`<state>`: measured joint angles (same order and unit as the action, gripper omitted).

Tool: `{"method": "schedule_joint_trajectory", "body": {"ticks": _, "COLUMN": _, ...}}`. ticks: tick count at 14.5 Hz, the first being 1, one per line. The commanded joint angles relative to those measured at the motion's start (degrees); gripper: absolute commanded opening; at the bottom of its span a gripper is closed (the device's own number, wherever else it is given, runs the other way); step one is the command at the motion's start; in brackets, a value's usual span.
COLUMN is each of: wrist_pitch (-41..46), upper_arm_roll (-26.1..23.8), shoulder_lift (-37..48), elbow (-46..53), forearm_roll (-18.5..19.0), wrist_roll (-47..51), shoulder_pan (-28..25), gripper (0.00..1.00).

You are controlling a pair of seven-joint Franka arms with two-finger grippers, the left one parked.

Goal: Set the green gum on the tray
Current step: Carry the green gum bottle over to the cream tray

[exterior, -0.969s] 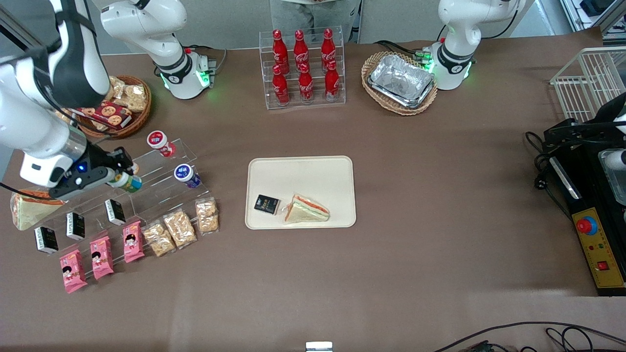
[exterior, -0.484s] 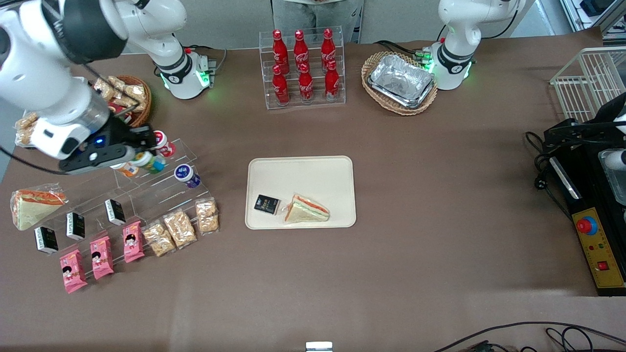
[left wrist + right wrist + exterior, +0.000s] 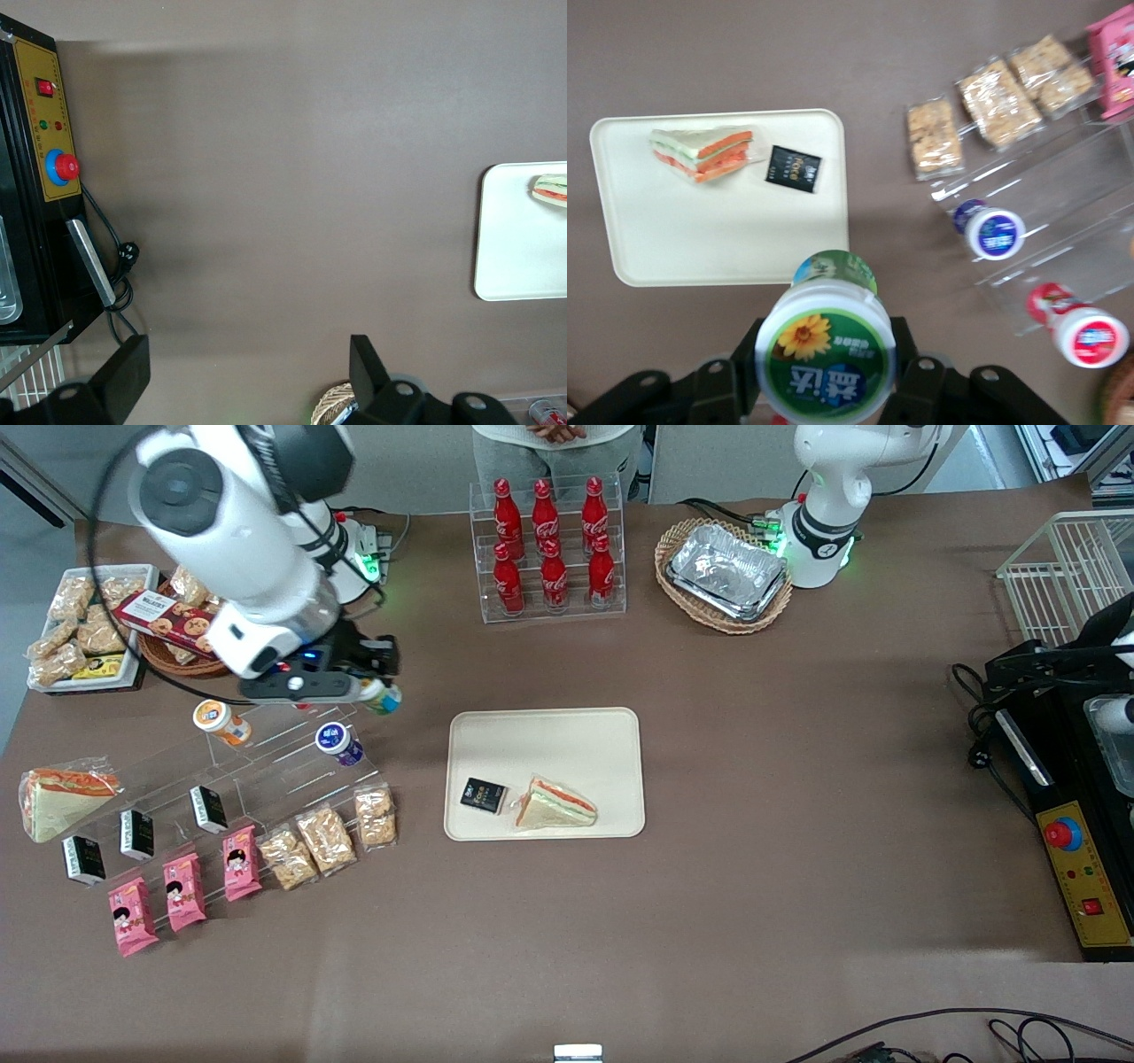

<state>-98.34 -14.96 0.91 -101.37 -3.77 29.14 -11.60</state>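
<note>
Front view: the right arm's end effector (image 3: pixel 376 691) carries the small green-bodied, white-lidded gum bottle (image 3: pixel 382 697) above the brown tabletop (image 3: pixel 797 779), just short of the cream rectangular plastic tray (image 3: pixel 549 735), which lies toward the parked arm's end.

Right wrist view: the fingers clamp the bottle (image 3: pixel 826 352), its lid showing a yellow flower and unreadable characters.

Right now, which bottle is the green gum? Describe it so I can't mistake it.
Find the flat cream-beige tray. Just off its corner nearest the clear acrylic step rack, the right gripper holds a small green-bodied gum bottle in the air. Its white lid has a green flower label; the racked bottles are purple, orange and red.
</note>
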Motion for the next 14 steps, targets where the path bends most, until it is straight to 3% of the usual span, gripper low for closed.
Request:
{"method": "schedule_joint_trajectory", "body": {"ticks": 1, "wrist_pitch": -10.78, "upper_arm_roll": -0.51, "shoulder_lift": -0.47, "elbow": -9.78, "forearm_roll": -1.24, "wrist_roll": 9.24, "shoulder_pan": -4.12, "gripper": 0.51}}
{"method": "schedule_joint_trajectory", "body": {"ticks": 7, "wrist_pitch": -37.68, "upper_arm_roll": -0.51, "shoulder_lift": -3.01, "elbow": -29.74, "forearm_roll": -0.97, "wrist_roll": 16.64, "shoulder_pan": -8.79, "gripper": 0.51}}
{"method": "schedule_joint_trajectory", "body": {"ticks": 14, "wrist_pitch": -50.09, "upper_arm_roll": -0.43, "shoulder_lift": -14.78, "elbow": -31.26, "forearm_roll": -0.71, "wrist_roll": 23.86, "shoulder_pan": -11.96, "gripper": 0.51}}
